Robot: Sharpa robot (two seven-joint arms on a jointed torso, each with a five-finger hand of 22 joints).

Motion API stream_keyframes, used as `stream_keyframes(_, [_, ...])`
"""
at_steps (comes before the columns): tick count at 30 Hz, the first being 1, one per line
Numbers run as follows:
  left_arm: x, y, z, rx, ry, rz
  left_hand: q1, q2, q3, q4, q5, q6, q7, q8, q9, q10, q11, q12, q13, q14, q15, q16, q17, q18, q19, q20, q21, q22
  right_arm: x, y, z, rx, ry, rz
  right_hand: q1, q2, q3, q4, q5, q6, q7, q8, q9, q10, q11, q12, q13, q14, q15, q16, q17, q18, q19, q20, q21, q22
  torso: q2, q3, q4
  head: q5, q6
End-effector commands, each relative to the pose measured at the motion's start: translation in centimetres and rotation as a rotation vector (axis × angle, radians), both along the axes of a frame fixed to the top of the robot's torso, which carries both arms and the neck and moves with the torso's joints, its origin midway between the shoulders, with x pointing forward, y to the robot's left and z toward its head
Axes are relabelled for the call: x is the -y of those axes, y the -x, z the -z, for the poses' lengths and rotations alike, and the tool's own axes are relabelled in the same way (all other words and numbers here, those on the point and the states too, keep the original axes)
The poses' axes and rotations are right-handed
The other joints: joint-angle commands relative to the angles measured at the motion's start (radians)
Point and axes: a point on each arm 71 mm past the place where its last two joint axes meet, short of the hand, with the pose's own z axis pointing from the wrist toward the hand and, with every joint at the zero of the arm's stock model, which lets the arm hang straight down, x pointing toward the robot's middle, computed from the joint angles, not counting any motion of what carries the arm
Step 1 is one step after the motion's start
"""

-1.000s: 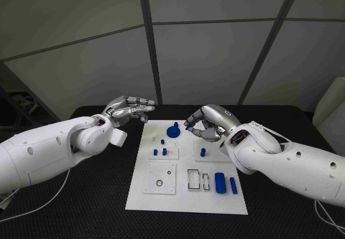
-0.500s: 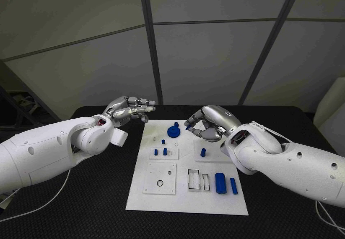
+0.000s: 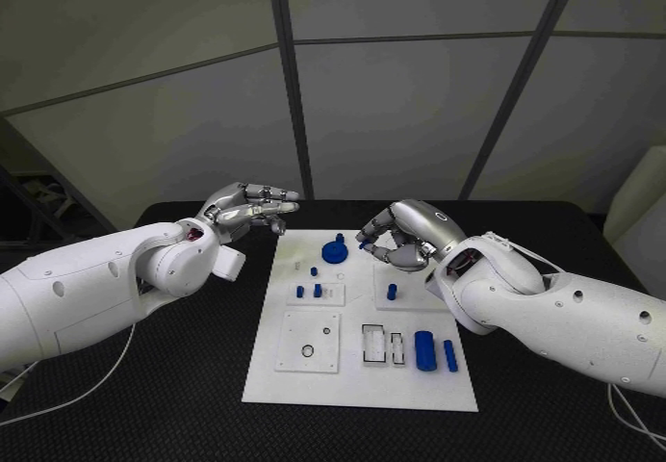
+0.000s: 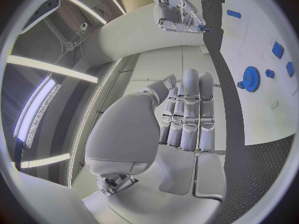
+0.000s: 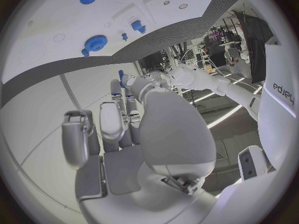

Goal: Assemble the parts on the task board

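Lying lengthwise on the black tabletop [image 3: 166,385], the white task board [image 3: 364,380] runs away from the robot between its two arms. Nearest on the board sit a raised white square [image 3: 310,343] with a ring mark and a small dark hole, then two narrow rectangular slots [image 3: 385,347], then two blue parts side by side: a broad block [image 3: 424,351] and a slimmer bar [image 3: 449,357], both lying along the board. Farther on, two small blue pegs [image 3: 310,292] stand on another raised plate, a third on the board just beyond it, and one blue cylinder [image 3: 392,294] stands upright on a third plate to their right. At the far end, one blue gear [image 3: 335,253] lies flat with a short blue peg [image 3: 340,238] just beyond it. That makes eight blue parts counted on the board.

Beyond the pegs, the right hand [image 3: 397,238] hovers above the far right part of the board, near the gear, its fingers curled in; a small blue piece [image 4: 206,29] is pinched at its fingertips, plain in the left wrist view. The left hand [image 3: 251,209] is raised off the board's far left corner, above the tabletop, fingers drawn together side by side and slightly bent, with nothing in them.
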Motion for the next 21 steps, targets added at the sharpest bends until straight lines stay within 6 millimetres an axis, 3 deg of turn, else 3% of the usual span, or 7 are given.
stream_keyframes(1, [0.05, -0.03, -0.23, 0.016, 0.013, -0.001, -0.001, 0.011, -0.001, -0.004, 0.0, -0.003, 0.002, -0.005, -0.001, 0.002, 0.004, 0.0, 0.001, -0.006, -0.004, -0.006, -0.001, -0.011, -0.001, 0.0, -0.006, -0.001, -0.03, 0.04, -0.11, 0.001, 0.002, -0.009, -0.003, 0.004, 0.0, -0.007, 0.006, 0.003, 0.002, 0.007, 0.002, 0.004, 0.001, -0.001, 0.0, 0.021, -0.007, 0.002, -0.001, -0.014, 0.089, -0.007, -0.001, 0.237, 0.001, 0.0002, 0.0003, -0.001, -0.003])
stream_keyframes(21, [0.01, -0.01, -0.24, 0.017, 0.013, -0.002, -0.001, 0.011, -0.001, -0.004, 0.0, -0.003, 0.002, -0.005, -0.001, 0.002, 0.004, 0.0, 0.001, -0.006, -0.004, -0.006, -0.001, -0.011, -0.001, 0.0, -0.006, -0.001, 0.18, -0.03, -0.04, -0.003, 0.007, -0.004, -0.004, 0.004, 0.0, -0.007, 0.006, 0.002, 0.002, 0.007, 0.002, 0.004, 0.001, -0.001, -0.001, 0.021, -0.007, 0.002, -0.002, -0.014, 0.088, -0.007, -0.002, 0.235, 0.0, -0.0003, 0.0008, -0.001, -0.011])
